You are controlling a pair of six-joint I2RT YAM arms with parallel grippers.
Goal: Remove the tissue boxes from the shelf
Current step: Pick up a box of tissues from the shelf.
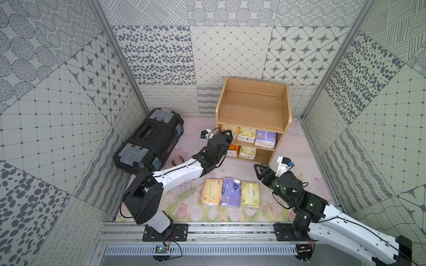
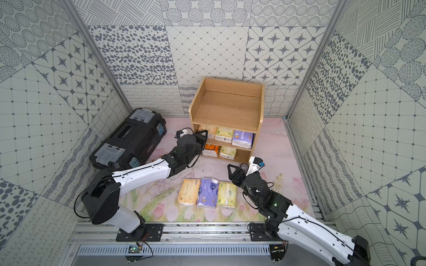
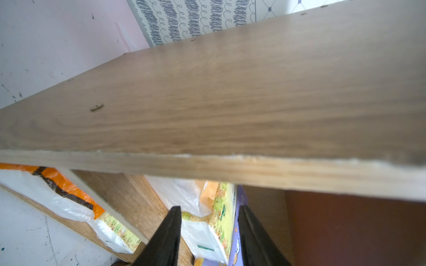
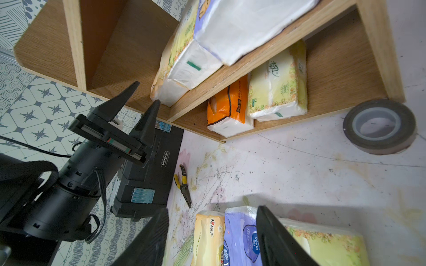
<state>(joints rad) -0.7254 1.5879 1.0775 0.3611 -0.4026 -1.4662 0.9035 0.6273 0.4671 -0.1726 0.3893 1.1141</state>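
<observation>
Pink floral mat (image 1: pixel 299 147), patterned walls (image 1: pixel 161 57). Left gripper (image 4: pixel 148 91) hovers at middle tier of light-wood three-tier shelf (image 1: pixel 251 108), jaws apart, empty; right gripper (image 1: pixel 257 169) hovers over the mat in front of the shelf, also apart and empty. Judgement: enter level, pinch squarely, draw straight out. Likely target, pale orange-cream plastic-wrapped tissue pack (image 2: pixel 211 129), lies leftmost there, long axis front-to-back, white end outward.

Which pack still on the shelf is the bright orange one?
The orange pack on the lowest tier of the shelf, toolbox side, beside a yellow-green pack. The other shelved packs are cream, yellow-green or lavender.
</observation>
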